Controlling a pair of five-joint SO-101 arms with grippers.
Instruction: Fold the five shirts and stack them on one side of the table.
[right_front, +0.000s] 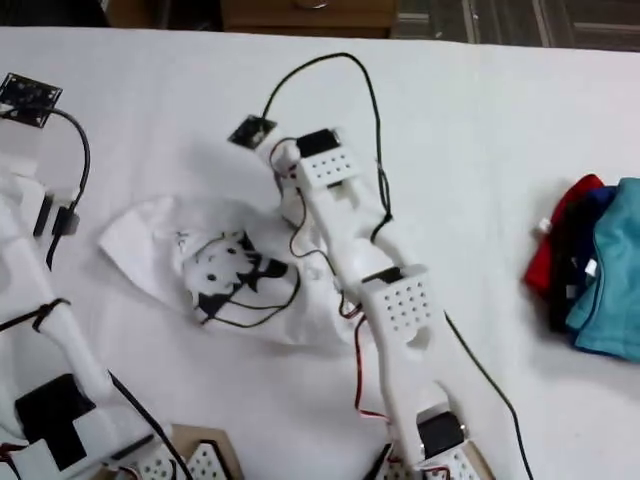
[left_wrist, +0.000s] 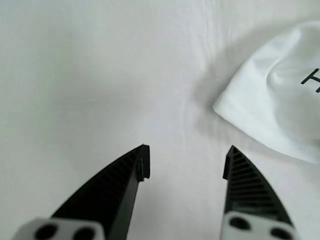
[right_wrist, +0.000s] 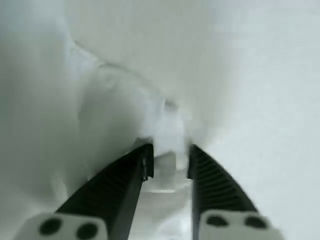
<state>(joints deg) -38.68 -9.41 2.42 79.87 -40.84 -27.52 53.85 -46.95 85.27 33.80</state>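
A crumpled white shirt (right_front: 215, 270) with a black cartoon print lies left of the table's middle. My right gripper (right_wrist: 170, 155) is at the shirt's far right edge, its jaws closed narrowly on a fold of the white fabric (right_wrist: 115, 100). From above, that gripper (right_front: 290, 205) sits at the end of the arm that crosses the table's middle. My left gripper (left_wrist: 185, 160) hangs open over bare tablecloth with nothing between its fingers. A corner of the white shirt (left_wrist: 280, 100) lies just beyond it. In the high view the left gripper (right_front: 55, 220) is at the table's left edge.
Folded red, dark blue and teal shirts (right_front: 590, 265) are stacked at the right edge of the table. Black and red cables (right_front: 370, 120) trail over the right arm. The white tablecloth (right_front: 480, 130) is bare at the back and right of centre.
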